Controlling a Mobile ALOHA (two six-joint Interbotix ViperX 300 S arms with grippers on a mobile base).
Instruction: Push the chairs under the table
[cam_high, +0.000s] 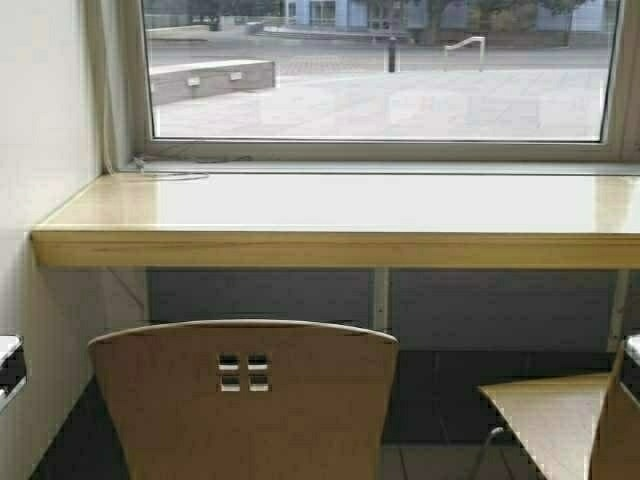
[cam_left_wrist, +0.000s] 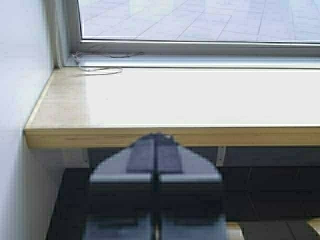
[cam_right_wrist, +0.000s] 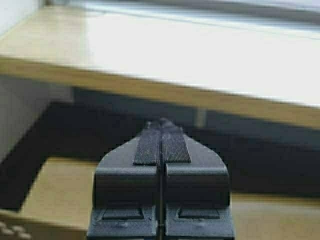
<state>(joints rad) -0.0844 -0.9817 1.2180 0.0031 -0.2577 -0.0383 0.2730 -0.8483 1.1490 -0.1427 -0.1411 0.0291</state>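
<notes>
Here, the high view shows a long table (cam_high: 340, 215) fixed under a window (cam_high: 380, 70), its pale glossy top running left to right, with the left end against a white wall (cam_high: 40, 150). Two tan chairs stand in front of it, not yet tucked under. The left chair (cam_high: 243, 400) has its backrest toward the camera and faces the table squarely; only the backrest, with four small square cutouts, is visible, and its seat and legs are hidden. The right chair (cam_high: 565, 415) is turned sideways, cut off by the frame edge, showing part of its seat and one thin metal leg.

Neither gripper appears clearly in the high view; only the wrist views show them. The left gripper (cam_left_wrist: 156, 137) is clenched, fingers pressed together and grasping nothing, pointing at the table's wooden front edge. A thin cable (cam_left_wrist: 100, 70) lies on the tabletop near the window corner. The right gripper (cam_right_wrist: 161, 125) is likewise clenched and grasping nothing, held above a tan chair seat
</notes>
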